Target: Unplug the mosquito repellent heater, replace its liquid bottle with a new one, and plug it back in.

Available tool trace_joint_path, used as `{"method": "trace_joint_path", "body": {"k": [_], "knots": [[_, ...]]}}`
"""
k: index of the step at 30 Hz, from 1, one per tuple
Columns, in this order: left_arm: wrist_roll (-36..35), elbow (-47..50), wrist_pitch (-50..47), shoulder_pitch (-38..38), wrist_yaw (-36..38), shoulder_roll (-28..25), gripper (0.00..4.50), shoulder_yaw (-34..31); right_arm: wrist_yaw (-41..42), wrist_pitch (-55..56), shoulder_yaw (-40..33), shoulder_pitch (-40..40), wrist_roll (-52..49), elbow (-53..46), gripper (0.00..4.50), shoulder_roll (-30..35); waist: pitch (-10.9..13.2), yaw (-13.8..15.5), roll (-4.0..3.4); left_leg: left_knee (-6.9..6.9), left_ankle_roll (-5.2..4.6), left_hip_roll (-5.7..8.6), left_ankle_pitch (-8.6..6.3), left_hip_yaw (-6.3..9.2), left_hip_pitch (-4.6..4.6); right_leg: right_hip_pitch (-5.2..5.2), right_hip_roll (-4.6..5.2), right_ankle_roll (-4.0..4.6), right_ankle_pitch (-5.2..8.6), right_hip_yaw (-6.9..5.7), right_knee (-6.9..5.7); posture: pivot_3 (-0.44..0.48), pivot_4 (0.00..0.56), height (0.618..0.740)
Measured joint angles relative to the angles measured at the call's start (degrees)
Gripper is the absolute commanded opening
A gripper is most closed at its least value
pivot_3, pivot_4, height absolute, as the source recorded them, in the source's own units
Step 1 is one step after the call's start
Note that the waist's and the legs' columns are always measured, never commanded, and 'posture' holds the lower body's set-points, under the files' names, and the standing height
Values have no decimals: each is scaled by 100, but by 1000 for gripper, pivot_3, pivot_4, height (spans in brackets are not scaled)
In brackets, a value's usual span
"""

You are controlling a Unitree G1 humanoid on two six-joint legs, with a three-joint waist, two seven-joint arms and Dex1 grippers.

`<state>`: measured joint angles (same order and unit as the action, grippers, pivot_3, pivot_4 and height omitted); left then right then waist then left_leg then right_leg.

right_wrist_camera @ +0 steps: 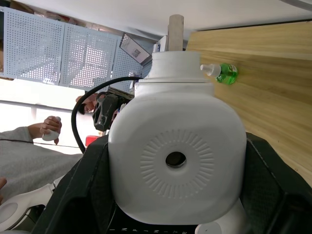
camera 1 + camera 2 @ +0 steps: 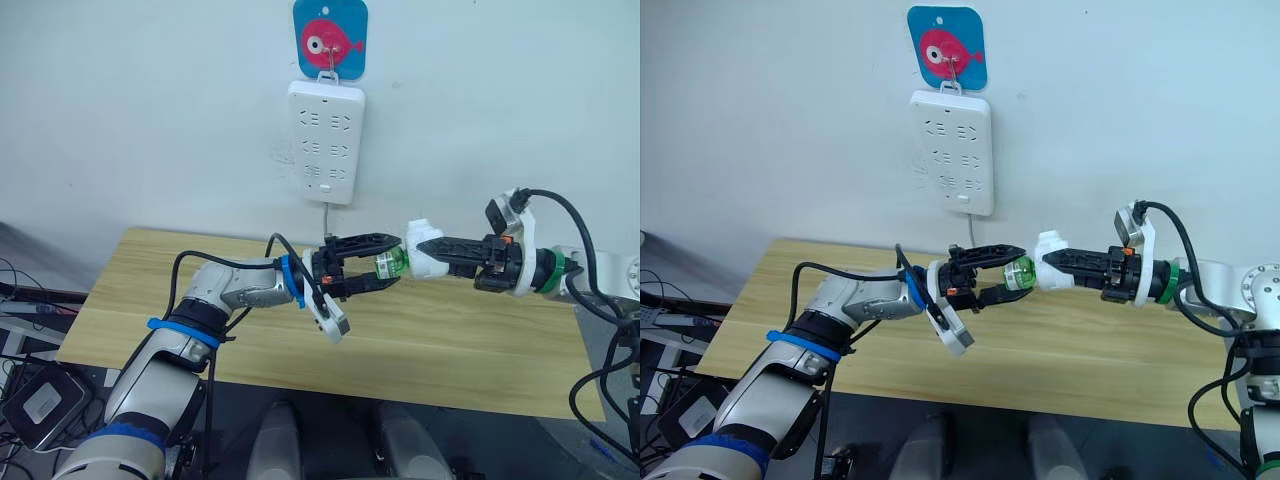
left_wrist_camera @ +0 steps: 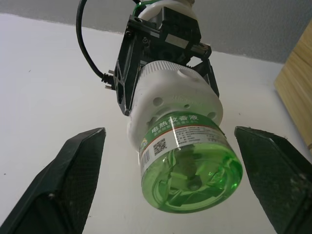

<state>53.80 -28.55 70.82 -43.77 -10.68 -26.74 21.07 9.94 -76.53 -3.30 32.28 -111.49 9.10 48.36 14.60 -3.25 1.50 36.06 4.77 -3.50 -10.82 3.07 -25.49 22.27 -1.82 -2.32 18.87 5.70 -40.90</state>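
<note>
My right gripper point(image 2: 445, 250) is shut on the mosquito repellent heater point(image 2: 423, 250), a small white rounded unit held in the air above the table. Its face with the round hole point(image 1: 175, 158) looks into the right wrist view. Its liquid bottle point(image 3: 190, 165), translucent green, sticks out of the heater towards my left arm. My left gripper point(image 2: 395, 262) is open, one finger point(image 3: 63, 180) on each side of the bottle and neither touching it. The new one point(image 1: 222, 73), a green bottle with a whitish cap, stands on the wooden table in the right wrist view.
A tall white power strip point(image 2: 325, 140) hangs on the wall under a blue fish plaque point(image 2: 330, 38), its cable dropping behind the wooden table point(image 2: 480, 350). A person's hand and grey sleeve point(image 1: 44, 129) appear off to the side in the right wrist view.
</note>
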Motion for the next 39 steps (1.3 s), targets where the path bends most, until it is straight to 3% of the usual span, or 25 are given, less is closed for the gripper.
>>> {"method": "trace_joint_path", "body": {"k": [5,12,15,16,17,18,20,22,25,28,32,35,39], "knots": [[-153,-62,5,30,34,-5,2279,107,33,-13,-24,0,-13,-2,2983,0,0,-1,0,0,0,0,0,0,0,0,0,0,0,0,0,-82,230,740],[-453,-110,85,31,203,-4,2239,133,140,-43,-43,0,-12,-3,2983,1,0,0,0,0,0,0,0,0,0,0,0,0,0,0,-1,-81,236,740],[-1114,-256,93,25,589,-9,2239,358,155,-66,-40,-1,-12,-15,2983,41,0,0,0,0,0,0,0,-1,0,0,0,0,0,0,-1,-88,239,740],[-1834,-294,-40,50,1040,-8,2239,597,175,-86,-38,-7,8,-51,2983,87,0,-1,0,0,0,1,0,-1,0,0,0,0,0,0,-2,-88,239,740],[-3001,-129,-433,176,1848,-4,2239,944,219,-74,-46,-23,67,-109,2983,171,-1,-4,-2,-1,0,0,0,-1,0,0,0,0,0,0,-2,-88,239,740],[-3607,-22,-682,263,2286,2,2239,1081,242,-78,-53,-32,103,-133,2983,240,-1,-6,-3,-2,0,0,0,-1,0,0,1,0,0,0,-2,-88,239,740],[-6014,942,-2455,690,4013,48,2239,1395,272,-35,-129,-76,240,-209,2983,370,-1,-24,-4,-2,0,-6,0,6,-1,0,0,1,0,-8,-4,-92,241,740],[-7883,1863,-4447,775,5067,-74,2239,1407,346,-3,-206,-135,256,-212,2983,414,2,-29,-6,2,-1,-8,2,22,1,0,-8,2,1,-18,-12,-92,241,740],[-10652,2806,-7778,663,5533,-335,2239,922,530,33,-237,-141,226,-278,2983,405,5,-80,-17,3,-13,-6,8,26,12,-8,-13,0,3,-17,-20,-86,241,740],[-12831,2719,-10322,527,5274,-370,2239,271,684,33,-226,-139,211,-383,2983,393,5,-154,-17,4,-16,-3,10,26,16,-12,-15,-21,15,-16,-20,-85,240,740],[-14701,1979,-12544,430,4654,-310,2239,-288,782,-12,-69,-135,218,-541,2983,370,6,-192,-16,3,-17,-6,9,24,18,-9,-22,-21,15,-13,-19,-86,241,740],[-15171,1619,-13442,475,4476,-315,2239,-541,843,-82,54,-135,226,-614,2983,354,6,-174,-17,1,-16,-7,9,25,17,-7,-24,-10,8,-14,-16,-92,241,740],[-15203,1518,-14050,712,4475,-344,2239,-953,861,-153,69,-133,281,-602,2983,397,6,-157,-17,2,-15,-6,10,21,17,-8,-20,-5,6,-10,-12,-94,242,740]]}}
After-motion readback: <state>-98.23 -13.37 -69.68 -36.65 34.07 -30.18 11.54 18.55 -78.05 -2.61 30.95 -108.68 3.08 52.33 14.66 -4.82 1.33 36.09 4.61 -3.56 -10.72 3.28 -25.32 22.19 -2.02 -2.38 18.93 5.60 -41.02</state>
